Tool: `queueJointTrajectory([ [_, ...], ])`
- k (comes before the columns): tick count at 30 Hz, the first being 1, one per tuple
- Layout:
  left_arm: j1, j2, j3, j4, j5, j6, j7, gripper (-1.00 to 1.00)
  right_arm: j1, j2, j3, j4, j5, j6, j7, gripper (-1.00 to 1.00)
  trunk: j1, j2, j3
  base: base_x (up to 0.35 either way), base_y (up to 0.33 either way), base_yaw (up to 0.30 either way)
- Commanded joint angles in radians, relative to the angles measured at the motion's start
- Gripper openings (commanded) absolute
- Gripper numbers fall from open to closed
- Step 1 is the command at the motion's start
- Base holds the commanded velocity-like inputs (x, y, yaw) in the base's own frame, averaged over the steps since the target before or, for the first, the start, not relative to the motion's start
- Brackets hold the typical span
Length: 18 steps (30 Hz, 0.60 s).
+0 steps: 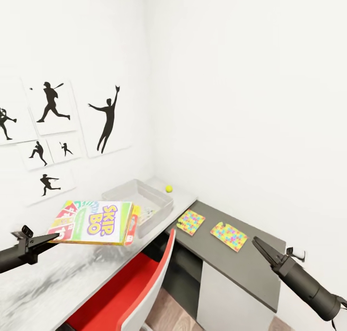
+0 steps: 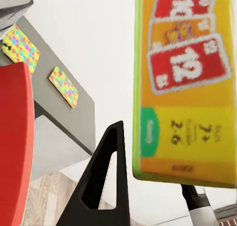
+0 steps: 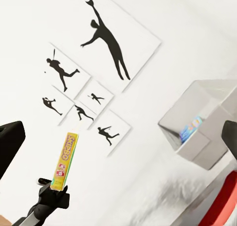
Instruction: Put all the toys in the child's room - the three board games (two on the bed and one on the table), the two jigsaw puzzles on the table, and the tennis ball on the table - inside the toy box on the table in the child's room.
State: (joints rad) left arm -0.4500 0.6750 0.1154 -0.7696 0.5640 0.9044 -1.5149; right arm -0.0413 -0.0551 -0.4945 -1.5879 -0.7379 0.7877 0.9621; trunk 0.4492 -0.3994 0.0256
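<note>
Progress looks partial: from the head, the toy box [image 1: 126,191] on the desk [image 1: 72,278] already holds something colourful, while two puzzles [image 1: 191,222] and the tennis ball [image 1: 169,188] lie outside it. The left pincer [image 1: 54,236] grips a white-and-green game box [image 1: 94,223] — held flat above the desk, just short of the toy box. The right pincer [image 1: 256,243] hangs open and empty. At the left wrist, the game's yellow-and-red back [image 2: 185,83] fills the side. From the right wrist, it shows edge-on [image 3: 64,160] — thin, pinched at its end.
</note>
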Motion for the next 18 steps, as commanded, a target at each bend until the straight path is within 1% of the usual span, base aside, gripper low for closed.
queueJointTrajectory([
  [1, -0.001, 0.0, 0.0, 0.0, 0.002, 0.01, -0.004, -1.0, 0.0, 0.0, -0.001, 0.0, -0.003, 0.005, 0.001, 1.0, 0.001, -0.001, 0.0, 0.295, -0.145, 0.29],
  [5, -0.001, 0.0, 0.0, 0.001, 0.002, 0.01, -0.005, -1.0, 0.0, 0.0, -0.001, 0.0, -0.003, 0.005, 0.001, 1.0, 0.001, -0.001, 0.0, 0.297, -0.09, 0.29],
  [13, -0.001, 0.0, 0.0, 0.001, 0.002, 0.01, -0.005, -1.0, 0.0, 0.0, -0.001, 0.0, -0.003, 0.005, 0.001, 1.0, 0.001, -0.001, 0.0, 0.293, -0.014, 0.29],
  [18, -0.001, 0.0, 0.0, 0.0, 0.002, 0.01, -0.007, -1.0, 0.0, 0.0, -0.001, 0.0, -0.003, 0.005, 0.001, 1.0, 0.001, -0.001, 0.0, 0.187, -0.001, 0.29],
])
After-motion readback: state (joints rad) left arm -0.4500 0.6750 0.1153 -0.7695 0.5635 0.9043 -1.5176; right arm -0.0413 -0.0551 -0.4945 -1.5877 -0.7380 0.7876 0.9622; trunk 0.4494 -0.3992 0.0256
